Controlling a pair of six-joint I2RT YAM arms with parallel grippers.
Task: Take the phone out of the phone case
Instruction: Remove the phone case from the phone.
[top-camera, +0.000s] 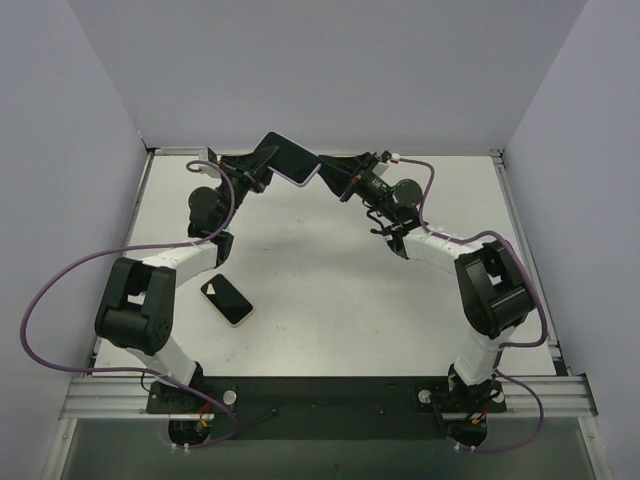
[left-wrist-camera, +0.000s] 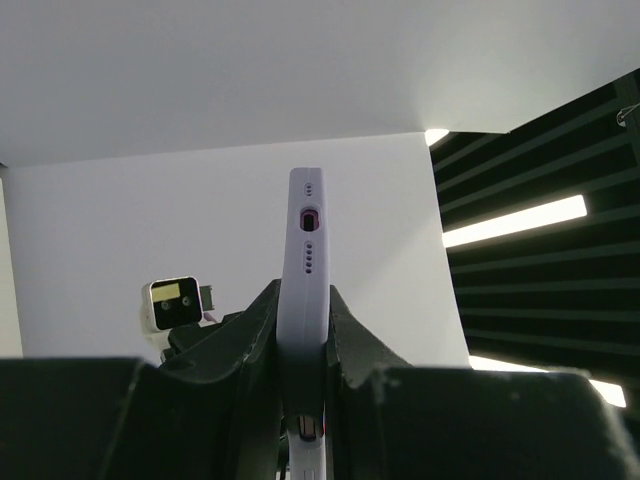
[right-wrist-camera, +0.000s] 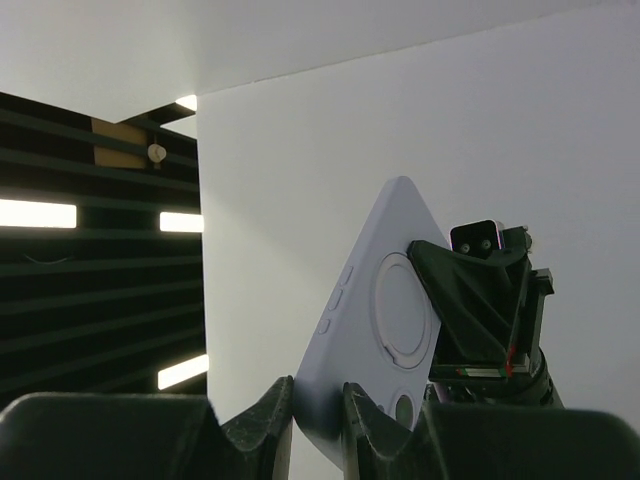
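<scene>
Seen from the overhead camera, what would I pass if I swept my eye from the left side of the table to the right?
left arm's elbow → black phone lying flat on the table → lilac phone case held up at the far side → right arm's elbow

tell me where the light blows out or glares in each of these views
top external: even, soft light, one white glare patch on the dark phone lying on the table; left wrist: ceiling light strips at right are blown out, lavender case edge stays sharp; right wrist: light strips at left blown out, case back evenly lit, no glare
</scene>
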